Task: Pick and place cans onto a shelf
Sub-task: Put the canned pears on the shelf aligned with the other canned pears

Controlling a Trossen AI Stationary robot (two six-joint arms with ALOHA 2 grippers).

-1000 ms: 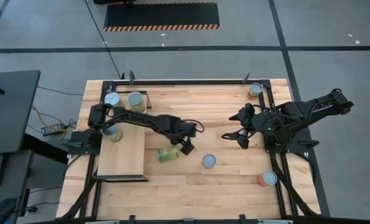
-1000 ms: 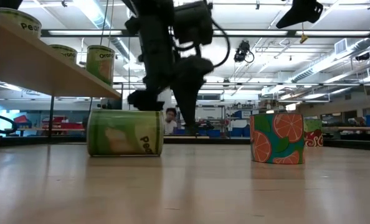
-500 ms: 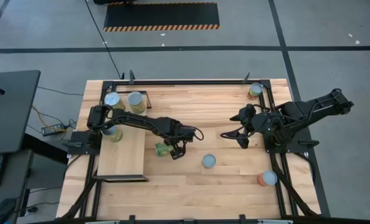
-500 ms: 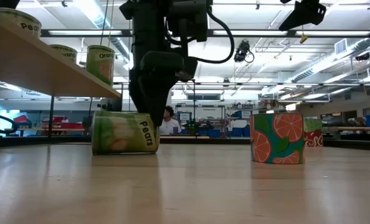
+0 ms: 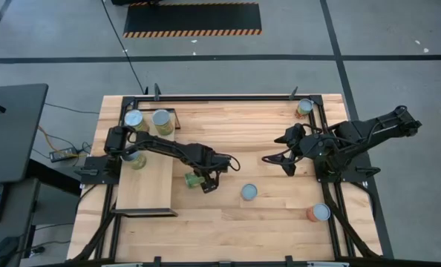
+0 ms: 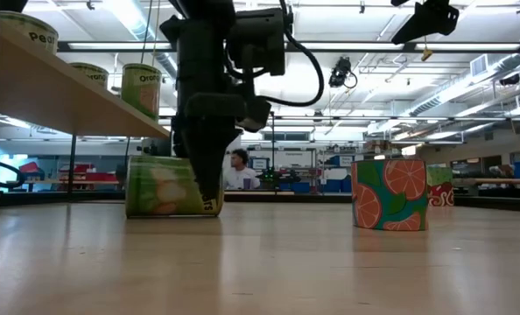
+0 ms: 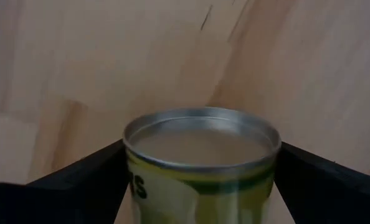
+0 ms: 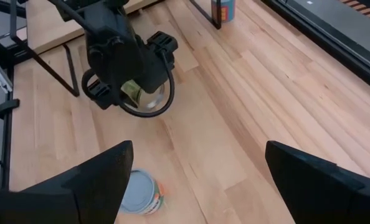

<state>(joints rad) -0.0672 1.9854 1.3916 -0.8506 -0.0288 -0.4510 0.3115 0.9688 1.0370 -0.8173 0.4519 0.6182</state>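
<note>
On the plank tabletop (image 5: 228,126), the largest thing of the task is the shelf (image 5: 145,189), a long pale board in a thin black frame lying along the left side; in the low view it shows as a raised plank (image 6: 67,92). Three cans stand on it: two with silver tops at its far end (image 5: 134,119) (image 5: 161,119) and one partly hidden under the left arm (image 5: 136,159). Their yellow-green labels show from the side in the low view (image 6: 141,86).

The left arm reaches from the shelf side toward the middle of the table, and the left gripper (image 5: 203,179) is down around a fallen can (image 5: 194,178) lying just beside the shelf's right edge. This can is olive-green with a pale picture on its label (image 6: 164,186) and a shiny silver end (image 7: 200,134). The fingers (image 7: 79,180) stand wide on either side of it; whether they touch it cannot be told.

The right gripper (image 5: 278,159) hangs wide and empty above the table's right half.

Other cans stand apart: a grey-blue topped one (image 5: 249,192) near the middle, patterned with orange slices in the low view (image 6: 390,193), an orange-red one (image 5: 318,213) at the near right, and one (image 5: 304,107) at the far right corner.
</note>
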